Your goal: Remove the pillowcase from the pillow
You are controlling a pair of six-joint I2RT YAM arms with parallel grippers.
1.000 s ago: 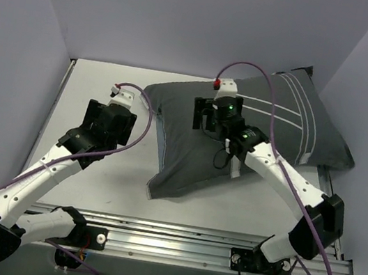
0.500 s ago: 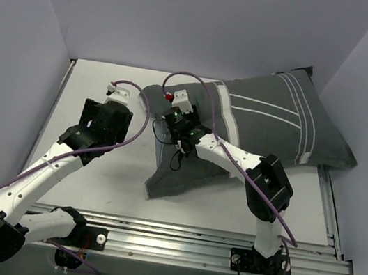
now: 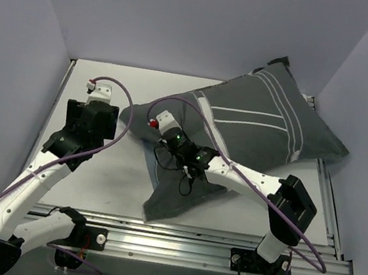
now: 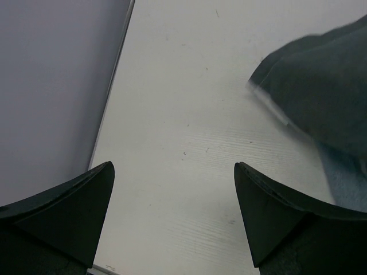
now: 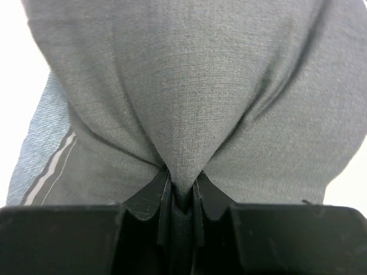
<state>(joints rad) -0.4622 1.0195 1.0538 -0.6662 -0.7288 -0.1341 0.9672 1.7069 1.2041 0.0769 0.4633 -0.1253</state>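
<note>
the dark grey, white-striped pillowcase lies plump at the table's far right; the right gripper, arm stretched leftward, pinches a fold of it; the left gripper hovers agape nearby.

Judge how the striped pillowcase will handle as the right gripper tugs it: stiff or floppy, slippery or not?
Probably floppy: the pillowcase gathers into deep folds where the right gripper pinches it. Its woven surface looks matte, so it likely will not slip out easily. Its far end looks puffy in the top view, so a tug may drag the whole bundle.
</note>
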